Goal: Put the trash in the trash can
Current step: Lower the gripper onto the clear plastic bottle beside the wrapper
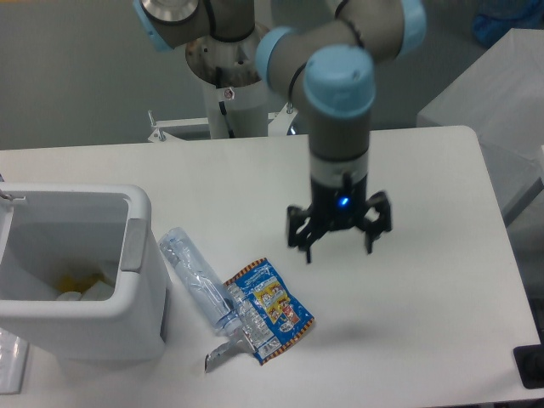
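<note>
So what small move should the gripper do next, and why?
Probably move a little further left and down toward the snack wrapper: the gripper hangs open and empty to its upper right, while the wrapper and plastic bottle lie on the table beside the trash can.

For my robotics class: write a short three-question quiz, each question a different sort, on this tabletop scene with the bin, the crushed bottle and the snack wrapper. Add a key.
1. True or false: the end effector is holding the snack wrapper.
2. Multiple choice: the crushed bottle lies A) inside the trash can, B) on the table between the trash can and the wrapper, C) at the table's far right edge.
3. Fill in: the end effector's fingers are spread ____ and hold nothing.

Key:
1. False. It hangs above the table, to the right of the wrapper, with nothing in it.
2. B.
3. open.
</note>
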